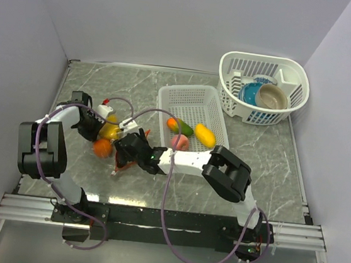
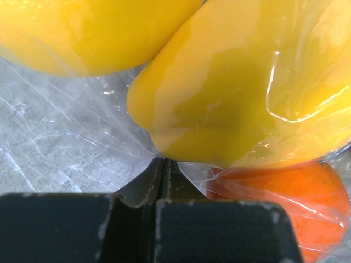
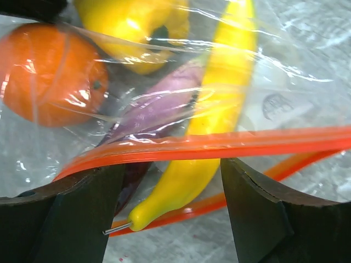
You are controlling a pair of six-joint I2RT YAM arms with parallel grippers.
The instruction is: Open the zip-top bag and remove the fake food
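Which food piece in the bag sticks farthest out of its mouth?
The long yellow piece: its tip crosses the zip strip into the open right claw.

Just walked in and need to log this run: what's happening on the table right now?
The left pincer is shut on the plastic of the zip-top bag, while the open right pincer straddles its orange zip strip. The mouth is parted and a yellow piece pokes through. Three loose pieces lie in the white slotted basket; others are bagged.
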